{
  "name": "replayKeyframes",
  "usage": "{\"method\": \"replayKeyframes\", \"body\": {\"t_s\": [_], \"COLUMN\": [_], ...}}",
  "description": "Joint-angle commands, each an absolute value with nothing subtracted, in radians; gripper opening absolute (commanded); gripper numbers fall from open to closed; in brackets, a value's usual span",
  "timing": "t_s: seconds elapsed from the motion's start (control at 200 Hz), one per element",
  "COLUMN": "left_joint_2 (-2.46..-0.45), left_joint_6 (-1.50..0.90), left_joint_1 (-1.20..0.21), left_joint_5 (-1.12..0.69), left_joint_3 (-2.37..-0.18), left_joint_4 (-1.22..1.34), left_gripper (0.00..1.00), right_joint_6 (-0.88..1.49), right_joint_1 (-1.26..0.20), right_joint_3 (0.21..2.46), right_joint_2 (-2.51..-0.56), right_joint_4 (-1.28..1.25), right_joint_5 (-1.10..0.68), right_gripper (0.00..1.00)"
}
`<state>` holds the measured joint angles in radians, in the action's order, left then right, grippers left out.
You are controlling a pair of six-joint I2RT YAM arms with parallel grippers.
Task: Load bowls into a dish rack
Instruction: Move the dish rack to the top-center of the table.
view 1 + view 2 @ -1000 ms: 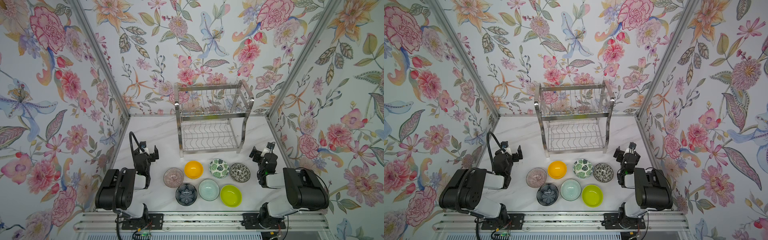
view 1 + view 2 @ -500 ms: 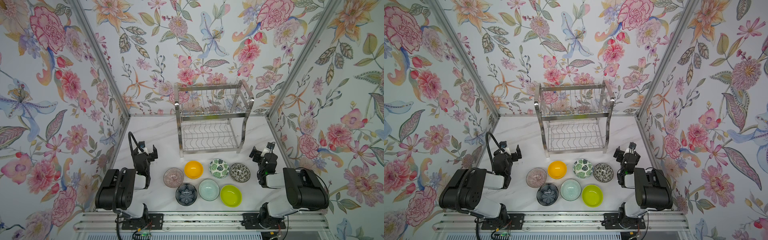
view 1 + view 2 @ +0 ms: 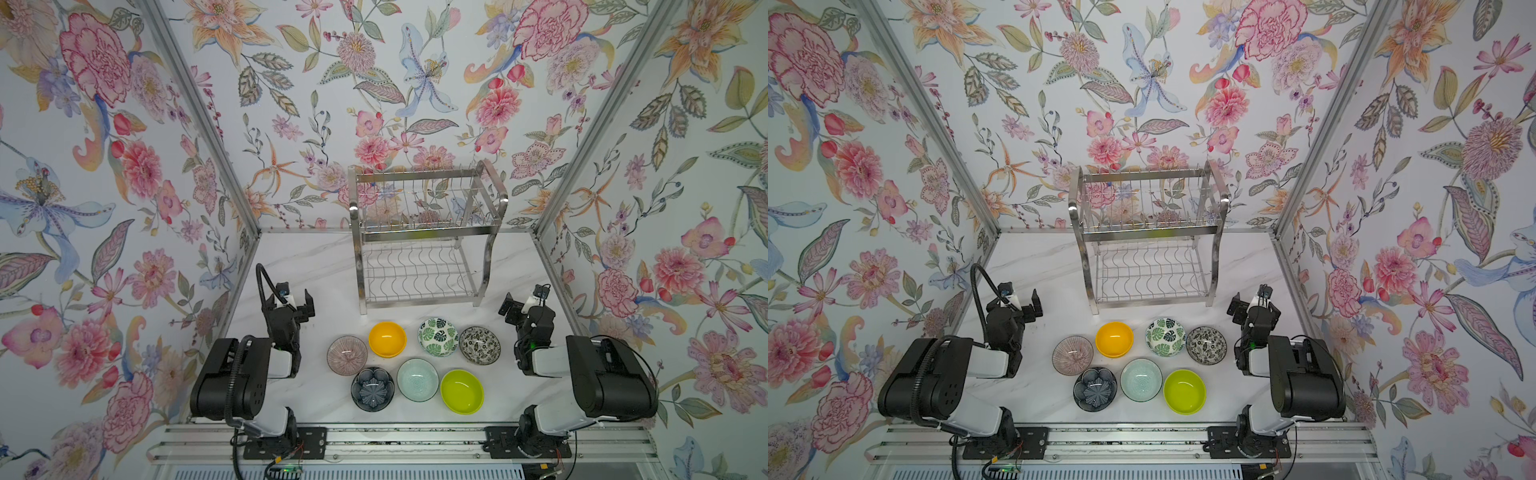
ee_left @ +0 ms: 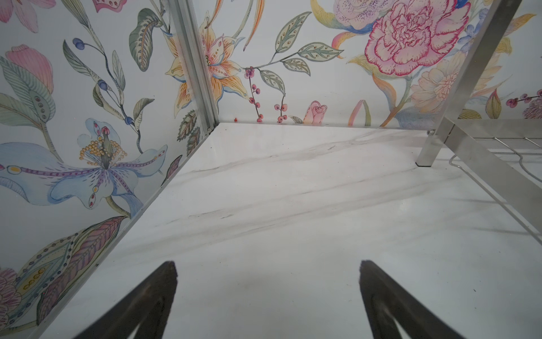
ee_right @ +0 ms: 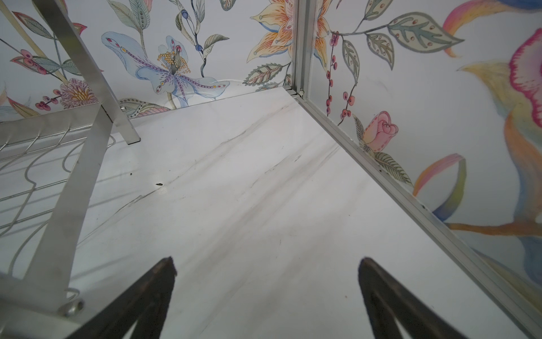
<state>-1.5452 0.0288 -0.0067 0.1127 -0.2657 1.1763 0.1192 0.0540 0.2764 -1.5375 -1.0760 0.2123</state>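
- Seven bowls sit upright on the table (image 3: 316, 266) in two rows. They lie between the two arms and behind both sets of fingertips, nearer the arm bases.
- The far row runs from the left fingers' side to the right's: pink bowl (image 3: 347, 355), orange bowl (image 3: 387, 339), leaf bowl (image 3: 437, 337), floral bowl (image 3: 479, 345).
- The pink bowl is the one nearest the left gripper (image 3: 289, 307). The floral bowl is nearest the right gripper (image 3: 525, 309). Neither bowl is touched.
- The near row runs in the same order: dark bowl (image 3: 372, 388), mint bowl (image 3: 417, 379), lime bowl (image 3: 461, 391). Neighbours sit touching or just beside one another.
- The rack (image 3: 415, 237) stands on the table ahead of the fingertips, between the two grippers, with its back near the rear wall. The far row lies just in front of its feet, apart from it.
- Left gripper: in its wrist view the fingers (image 4: 161, 287) are spread wide with only bare table between them, and they hold nothing. It points toward a back corner. A rack leg (image 4: 425, 155) shows ahead on its inner side, well clear of the tips.
- Right gripper: its fingers (image 5: 378, 287) are likewise spread wide over bare table and grip nothing. The rack's other side leg (image 5: 129, 132) and wavy lower wires lie ahead on its inner side.
- Floral walls (image 3: 124, 166) close in the table outside each gripper and behind the rack.
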Motion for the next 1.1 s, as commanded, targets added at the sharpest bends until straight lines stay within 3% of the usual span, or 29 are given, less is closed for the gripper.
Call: {"method": "replayKeyframes", "body": {"t_s": [0.0,0.2,0.295,0.475,0.696,0.751,0.856,1.021,1.096], "left_joint_2": [-1.556,-1.533,-1.447,-1.328,-1.146,-1.089,-1.011,-0.941,-0.924], "left_joint_6": [0.019,0.0,-0.01,-0.023,-0.136,-0.223,-0.342,-0.439,-0.47], "left_joint_1": [-0.011,-0.011,-0.013,-0.03,-0.103,-0.104,-0.103,-0.104,-0.106], "left_joint_5": [0.126,0.185,0.227,0.326,0.442,0.433,0.397,0.326,0.281], "left_joint_3": [-0.276,-0.214,-0.222,-0.223,-0.284,-0.321,-0.386,-0.39,-0.394], "left_joint_4": [1.21,1.288,1.192,1.086,0.843,0.711,0.518,0.43,0.398], "left_gripper": [0.99,0.99,0.99,0.99,0.99,0.99,0.99,0.99,0.99], "right_joint_6": [0.111,0.116,0.153,0.14,0.063,0.033,0.066,0.42,0.556], "right_joint_1": [0.055,0.052,0.052,0.045,-0.025,-0.081,-0.097,-0.034,0.047], "right_joint_3": [0.298,0.293,0.283,0.265,0.18,0.206,0.275,0.288,0.286], "right_joint_2": [-1.548,-1.544,-1.52,-1.508,-1.495,-1.413,-1.226,-1.048,-0.966], "right_joint_4": [-1.096,-1.105,-1.098,-1.124,-1.309,-1.197,-0.924,-0.697,-0.576], "right_joint_5": [0.206,0.232,0.319,0.321,0.412,0.538,0.534,0.573,0.432], "right_gripper": [0.99,0.98,0.99,0.99,0.99,0.98,0.99,0.99,0.98]}}
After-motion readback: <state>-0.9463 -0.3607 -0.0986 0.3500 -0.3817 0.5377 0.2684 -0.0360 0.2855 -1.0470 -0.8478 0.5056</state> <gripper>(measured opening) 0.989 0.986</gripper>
